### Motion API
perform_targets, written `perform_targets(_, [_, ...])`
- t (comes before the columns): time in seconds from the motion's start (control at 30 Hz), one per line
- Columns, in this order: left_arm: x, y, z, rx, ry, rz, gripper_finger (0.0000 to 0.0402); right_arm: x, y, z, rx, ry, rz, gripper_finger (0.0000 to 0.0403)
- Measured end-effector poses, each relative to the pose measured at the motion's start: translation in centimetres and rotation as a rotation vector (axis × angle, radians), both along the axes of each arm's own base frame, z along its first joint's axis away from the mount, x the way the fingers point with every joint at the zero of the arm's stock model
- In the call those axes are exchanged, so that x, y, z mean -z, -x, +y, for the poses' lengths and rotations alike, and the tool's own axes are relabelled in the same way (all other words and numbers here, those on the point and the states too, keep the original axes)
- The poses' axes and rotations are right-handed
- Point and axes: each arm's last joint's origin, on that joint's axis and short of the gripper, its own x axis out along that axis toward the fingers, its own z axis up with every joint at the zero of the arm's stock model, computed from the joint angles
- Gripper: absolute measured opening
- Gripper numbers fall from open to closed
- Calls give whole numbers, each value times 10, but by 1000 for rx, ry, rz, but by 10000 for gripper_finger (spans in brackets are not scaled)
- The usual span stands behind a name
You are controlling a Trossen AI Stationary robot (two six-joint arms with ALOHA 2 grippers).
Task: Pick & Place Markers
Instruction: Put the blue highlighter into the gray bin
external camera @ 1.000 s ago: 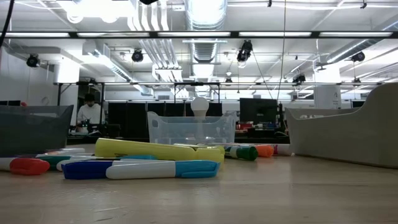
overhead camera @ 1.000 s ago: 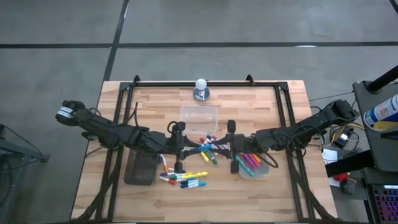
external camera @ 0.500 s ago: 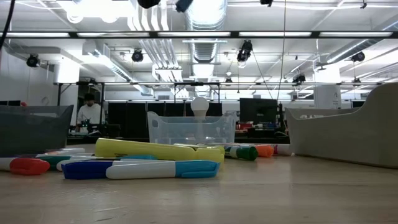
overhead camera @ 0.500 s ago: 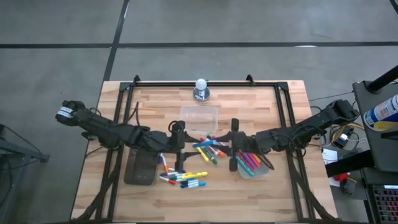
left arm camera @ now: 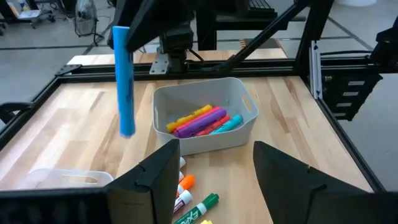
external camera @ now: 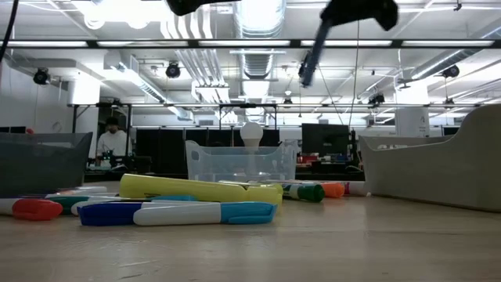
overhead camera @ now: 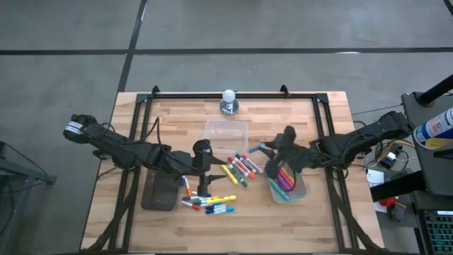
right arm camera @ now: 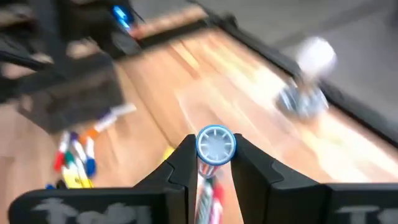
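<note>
blue marker clamped in right gripper above tub.

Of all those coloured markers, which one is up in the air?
The blue marker, pinched in the right gripper and hanging above the grey tub. All the others lie on the table or in that tub.
</note>
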Motion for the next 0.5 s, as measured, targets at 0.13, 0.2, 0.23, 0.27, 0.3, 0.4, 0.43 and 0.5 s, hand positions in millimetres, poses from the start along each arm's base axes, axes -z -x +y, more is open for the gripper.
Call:
perform_targets(0.13, [0, 0, 0, 0, 1, -1, 197, -11, 14, -4, 99, -108, 183, 70])
perform_targets(0.2, [0, 0, 0, 0, 1, -1, 197, -13, 20, -4, 131, -164, 293, 70])
perform_targets(0.23, [0, 0, 0, 0, 1, -1, 197, -15, 21, -4, 141, -202, 328, 70])
perform_targets(0.27, [0, 0, 0, -1, 2, -1, 197, -16, 21, -3, 148, -242, 359, 70])
perform_targets(0.3, [0, 0, 0, -1, 1, -2, 197, -16, 21, -2, 151, -279, 397, 70])
perform_targets(0.4, [0, 0, 0, -1, 1, -1, 197, -13, 16, 1, 136, -385, 487, 70])
perform_targets(0.43, [0, 0, 0, -1, 2, -2, 197, -11, 14, 2, 127, -415, 521, 70])
perform_targets(0.5, [0, 0, 0, -2, 4, -2, 197, -4, 8, 2, 122, -473, 582, 70])
